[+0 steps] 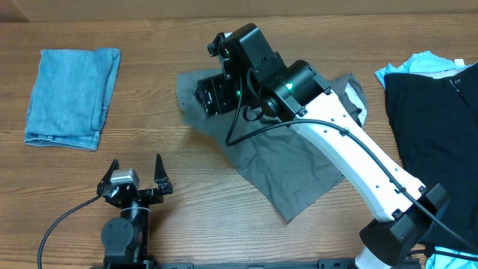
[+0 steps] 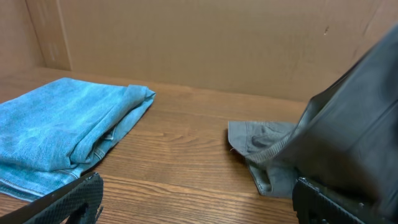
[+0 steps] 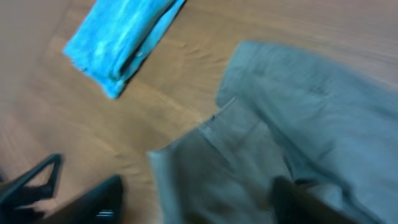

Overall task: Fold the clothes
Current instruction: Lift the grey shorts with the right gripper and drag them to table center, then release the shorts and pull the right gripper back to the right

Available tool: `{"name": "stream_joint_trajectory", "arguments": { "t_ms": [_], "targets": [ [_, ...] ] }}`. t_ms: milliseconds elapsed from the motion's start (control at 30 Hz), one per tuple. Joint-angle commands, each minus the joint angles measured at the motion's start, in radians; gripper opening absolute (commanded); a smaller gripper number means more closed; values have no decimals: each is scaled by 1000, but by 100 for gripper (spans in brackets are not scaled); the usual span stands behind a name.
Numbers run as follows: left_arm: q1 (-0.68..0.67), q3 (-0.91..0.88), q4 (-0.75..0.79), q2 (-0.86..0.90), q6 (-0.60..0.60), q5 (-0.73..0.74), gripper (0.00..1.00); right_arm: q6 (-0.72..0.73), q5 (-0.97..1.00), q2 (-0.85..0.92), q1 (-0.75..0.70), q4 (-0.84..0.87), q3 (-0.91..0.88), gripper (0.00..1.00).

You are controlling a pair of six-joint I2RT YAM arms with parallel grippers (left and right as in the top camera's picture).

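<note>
The grey shorts (image 1: 299,164) are at the table's middle, partly still in the air as they fall from my right gripper, their near corner visible in the left wrist view (image 2: 261,140). My right gripper (image 1: 212,94) hovers over the shorts' upper left part. In the blurred right wrist view its jaws (image 3: 196,202) stand wide apart, with the grey fabric (image 3: 298,124) below and between them and nothing pinched. My left gripper (image 1: 136,173) rests near the front edge, open and empty (image 2: 199,202), well clear of the shorts. A black garment (image 1: 437,104) and a light-blue one (image 1: 418,63) lie at the far right.
A folded blue denim piece (image 1: 71,97) lies at the far left, also seen from both wrists (image 2: 56,137) (image 3: 124,37). The right arm (image 1: 351,153) stretches diagonally over the shorts. A cardboard wall (image 2: 217,43) closes the back.
</note>
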Motion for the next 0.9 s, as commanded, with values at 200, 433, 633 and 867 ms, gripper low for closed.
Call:
{"name": "stream_joint_trajectory", "arguments": {
  "t_ms": [200, 433, 633, 867],
  "targets": [
    [-6, -3, 3, -8, 4, 9, 100, -97, -3, -179, -7, -56, 32, 91],
    [-6, -3, 3, -8, 4, 9, 100, -12, 233, -315, -146, -226, 32, 98],
    [-6, -3, 3, -8, 4, 9, 100, 47, 263, -311, -378, -416, 23, 100],
    [-6, -3, 3, -8, 4, 9, 100, 54, 264, -290, -590, -526, -76, 100]
  ]
}}
